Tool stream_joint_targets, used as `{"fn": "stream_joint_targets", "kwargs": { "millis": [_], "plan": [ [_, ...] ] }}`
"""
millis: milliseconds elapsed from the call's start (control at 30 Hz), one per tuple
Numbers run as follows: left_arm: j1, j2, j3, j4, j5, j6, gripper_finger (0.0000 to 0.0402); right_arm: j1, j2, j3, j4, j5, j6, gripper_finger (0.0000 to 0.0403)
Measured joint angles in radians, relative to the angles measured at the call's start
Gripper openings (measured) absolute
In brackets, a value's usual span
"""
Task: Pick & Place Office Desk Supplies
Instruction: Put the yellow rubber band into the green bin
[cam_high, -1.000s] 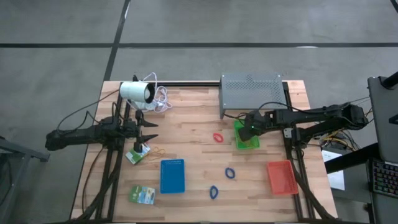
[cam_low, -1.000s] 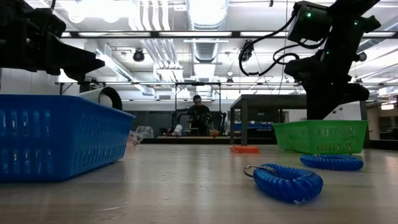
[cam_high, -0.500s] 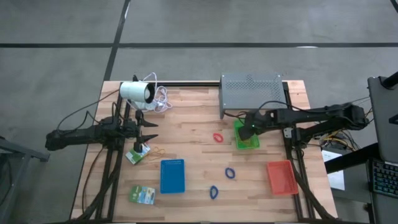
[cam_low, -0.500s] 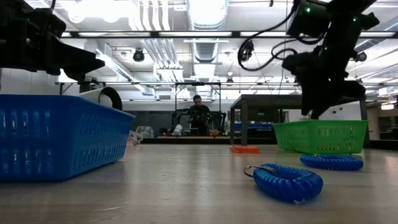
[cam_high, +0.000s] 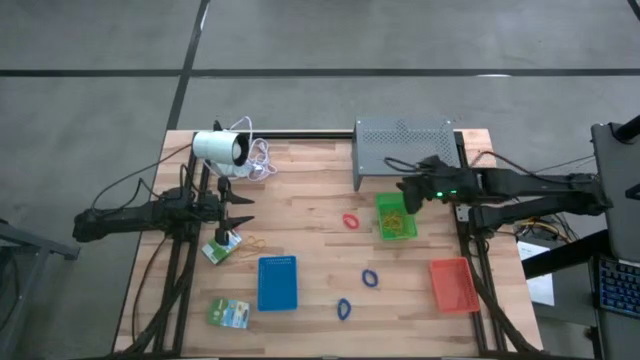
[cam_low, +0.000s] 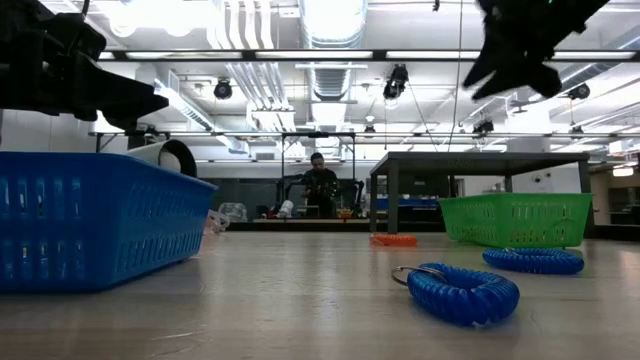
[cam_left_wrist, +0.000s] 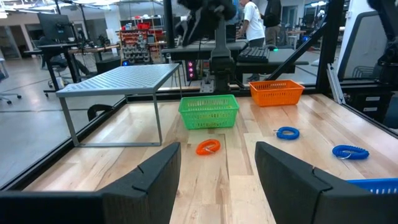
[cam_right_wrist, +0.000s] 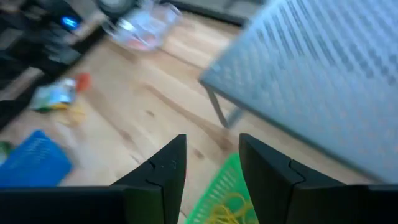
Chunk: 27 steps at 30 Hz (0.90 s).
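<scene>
My right gripper (cam_high: 404, 193) hangs open above the far edge of the green tray (cam_high: 396, 228), touching nothing. Yellow rubber bands (cam_right_wrist: 227, 208) lie in that tray (cam_right_wrist: 211, 200). On the wood lie a red loop (cam_high: 350, 221) and two blue loops (cam_high: 370, 277) (cam_high: 344, 308). At the left, my left gripper (cam_high: 246, 210) waits open and level above the table. Just in front of it are a green-and-white packet (cam_high: 221, 249) and loose rubber bands (cam_high: 253, 241). A second packet (cam_high: 229, 313) rests near the front left corner.
A blue tray (cam_high: 277, 282) sits front centre and an orange-red tray (cam_high: 452, 284) front right. The grey perforated stand (cam_high: 405, 153) rises just behind the green tray. A white cylinder (cam_high: 220, 147) with its coiled cable lies at the far left. A person stands in the room beyond.
My right gripper has risen from inside the green tray to well above it, drawing back a little toward the table's far right and tipping from steeply down to a shallower slant. The yellow rubber bands it hid now show lying in the tray.
</scene>
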Motion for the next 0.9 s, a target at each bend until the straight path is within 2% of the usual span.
{"fn": "stream_joint_targets", "kwargs": {
  "millis": [200,500,700,900],
  "plan": [
    [0.0,0.0,0.0,0.0,0.0,0.0,0.0212,0.035,-0.121,-0.013,0.042,0.033,-0.137,0.0148],
    [0.0,0.0,0.0,0.0,0.0,0.0,0.0212,0.095,-0.194,-0.092,0.066,0.068,-0.171,0.0148],
    [0.0,0.0,0.0,0.0,0.0,0.0,0.0212,0.16,-0.256,-0.195,0.235,0.228,-0.265,0.0148],
    [0.0,0.0,0.0,0.0,0.0,0.0,0.0212,0.184,-0.297,-0.268,0.295,0.234,-0.281,0.0148]
  ]
}}
